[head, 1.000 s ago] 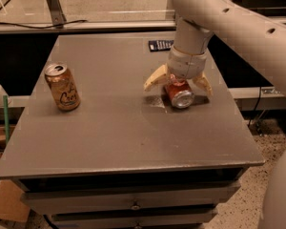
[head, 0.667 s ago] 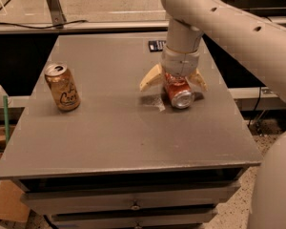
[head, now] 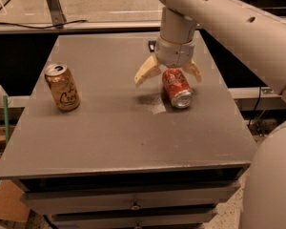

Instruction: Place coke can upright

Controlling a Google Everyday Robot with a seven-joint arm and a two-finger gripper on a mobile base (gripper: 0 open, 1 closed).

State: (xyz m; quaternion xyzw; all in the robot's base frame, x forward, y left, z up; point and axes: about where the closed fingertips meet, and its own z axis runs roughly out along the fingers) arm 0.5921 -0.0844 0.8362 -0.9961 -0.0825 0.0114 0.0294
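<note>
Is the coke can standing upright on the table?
No, the coke can leans over, silver end toward the camera, just below the open hand.

Coke can (head: 176,87): red w/ white script, silver end facing cam. On its side, not upright, on tabletop (head: 109,128), right of centre. Gripper (head: 168,75) just above, fingers (head: 145,73) spread, straddling can's rear end.

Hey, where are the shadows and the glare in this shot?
Camera view: the hand hangs open around the tilted coke can and throws a dark patch on the table beside the can, on the gold can's side. Camera view: the coke can's silver end glints brightly, and the gold can's top shines faintly.
</note>
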